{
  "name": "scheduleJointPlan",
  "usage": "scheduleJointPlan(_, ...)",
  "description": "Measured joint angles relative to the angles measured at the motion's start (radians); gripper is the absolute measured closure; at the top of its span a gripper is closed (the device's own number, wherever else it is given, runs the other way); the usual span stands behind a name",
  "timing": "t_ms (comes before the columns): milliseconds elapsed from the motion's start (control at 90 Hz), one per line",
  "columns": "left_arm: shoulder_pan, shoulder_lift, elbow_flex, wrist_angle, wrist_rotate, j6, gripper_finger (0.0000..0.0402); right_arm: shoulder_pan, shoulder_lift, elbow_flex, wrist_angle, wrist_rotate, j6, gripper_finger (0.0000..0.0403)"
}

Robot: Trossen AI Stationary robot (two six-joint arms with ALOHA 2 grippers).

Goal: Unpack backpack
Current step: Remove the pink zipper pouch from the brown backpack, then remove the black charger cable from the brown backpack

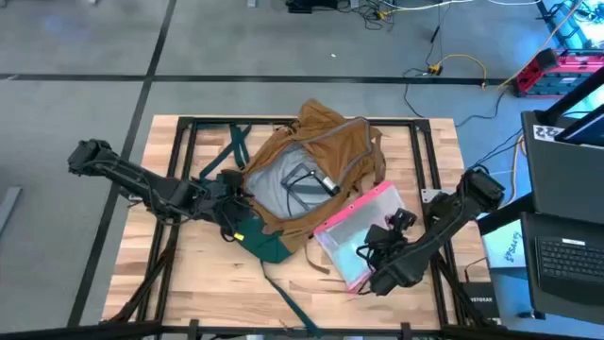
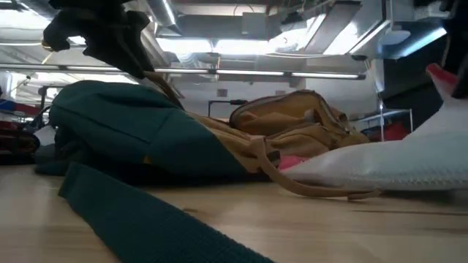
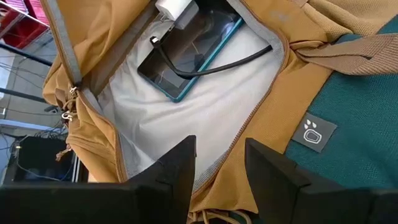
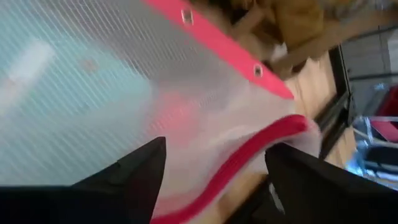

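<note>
Wooden table [image 1: 189, 283] is being occupied mid-frame by the open backpack [image 1: 326, 142].
Left gripper [image 3: 214, 171], fingers apart, is being held at its opening; right gripper [image 4: 214, 171], fingers spread, is being held over the pink-edged pouch [image 1: 363, 231].

The large soft tan-brown fabric backpack [image 1: 316, 151] with dark teal-green base lies flat on its back, main compartment unzipped and gaping so the pale grey lining shows. Its open mouth sits directly ahead of the left claw [image 3: 217, 165], just beyond the fingertips; the teal base and a small grey logo patch lie beside that claw. Teal straps trail loose across the wood, away from it.
</note>
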Motion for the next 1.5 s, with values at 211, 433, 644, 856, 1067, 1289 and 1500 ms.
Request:
scheduleJointPlan(211, 0.0, 0.0, 0.0, 0.0, 0.0, 0.0, 0.0278, -0.004, 0.001, 0.026, 0.157, 0.197, -0.1, 0.0143)
scheduleJointPlan(433, 0.0, 0.0, 0.0, 0.0, 0.0, 0.002, 0.0278, -0.071, 0.001, 0.024, 0.353, 0.351, -0.293, 0.0143)
scheduleJointPlan(644, 0.0, 0.0, 0.0, 0.005, 0.0, 0.0, 0.0279, -0.244, 0.004, 0.022, 0.6, 0.401, -0.596, 0.0143)
scheduleJointPlan(856, 0.0, 0.0, -0.01, 0.006, 0.0, -0.006, 0.0279, -0.447, 0.004, 0.022, 0.892, 0.241, -1.038, 0.0143)
scheduleJointPlan(1067, 0.0, 0.0, -0.055, 0.008, 0.016, -0.014, 0.0279, -0.585, 0.039, 0.021, 1.037, 0.007, -1.284, 0.0143)
scheduleJointPlan(1289, 0.0, 0.0, -0.082, 0.014, 0.026, -0.025, 0.0279, -0.699, 0.111, 0.021, 1.113, -0.142, -1.423, 0.0143)
scheduleJointPlan(1500, 0.0, 0.0, -0.082, 0.037, 0.026, 0.003, 0.0279, -0.75, 0.191, 0.021, 1.179, -0.171, -1.503, 0.0143)
